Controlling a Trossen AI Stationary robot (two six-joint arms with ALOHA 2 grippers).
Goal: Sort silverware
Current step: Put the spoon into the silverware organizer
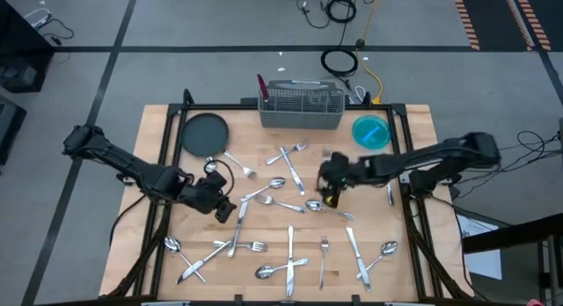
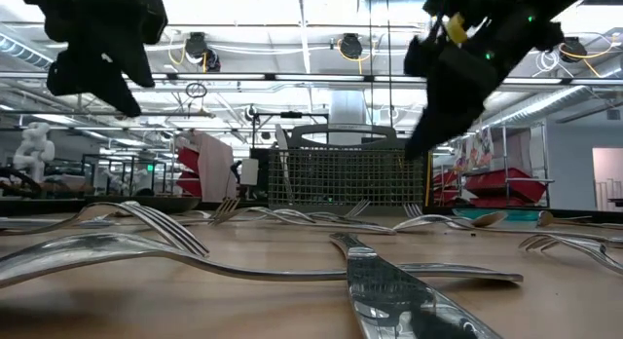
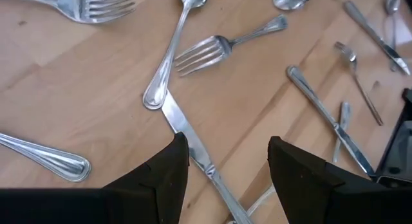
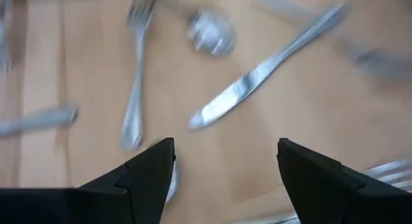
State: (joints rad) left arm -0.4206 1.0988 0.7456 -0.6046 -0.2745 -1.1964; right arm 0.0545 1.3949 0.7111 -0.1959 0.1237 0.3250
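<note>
Wooden table (image 1: 158, 152), dark frame along edges. Silverware (image 1: 290, 244) scattered loose over middle and near half: forks, spoons, knives, some crossing or overlapping. Wire-mesh caddy (image 1: 301, 108) at far edge, centre. Dark plate (image 1: 204, 134) far left. Blue round dish (image 1: 371, 132) far right, just beside caddy.

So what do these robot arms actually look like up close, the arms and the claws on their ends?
Both arms are black and built of slim jointed segments. The left gripper has a looping black cable beside it; the right gripper carries a small yellow patch, and small green lights show on that arm in the low view. Each claw is two flat, dark, wedge-shaped fingers.
</note>
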